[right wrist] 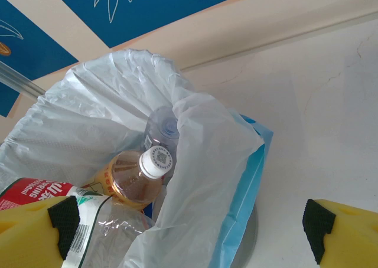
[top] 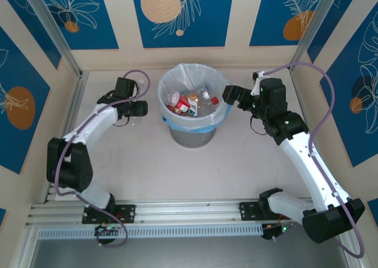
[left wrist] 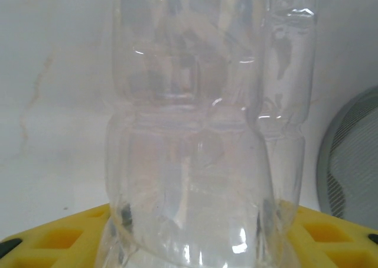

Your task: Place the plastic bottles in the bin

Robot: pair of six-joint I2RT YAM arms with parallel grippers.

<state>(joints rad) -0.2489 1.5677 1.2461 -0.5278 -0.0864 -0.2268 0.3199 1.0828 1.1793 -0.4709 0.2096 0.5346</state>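
A clear plastic bottle (left wrist: 189, 132) is held above the table between the yellow fingers (left wrist: 53, 238) of my left gripper (left wrist: 192, 244), which is shut on its lower body. In the top view the left gripper (top: 139, 108) is just left of the bin (top: 192, 137). The bin's white bag holds several bottles (top: 189, 104), among them an amber one with a white cap (right wrist: 139, 176) and a clear labelled one (right wrist: 88, 224). My right gripper (top: 229, 95) hangs open at the bin's right rim, and its fingers (right wrist: 345, 226) straddle the bag's edge (right wrist: 218, 162) with nothing between them.
The grey bin wall (left wrist: 354, 167) stands close on the right of the held bottle. Low walls (top: 195, 58) close off the table at the back and sides. An aluminium rail (top: 189, 212) runs along the near edge between the arm bases.
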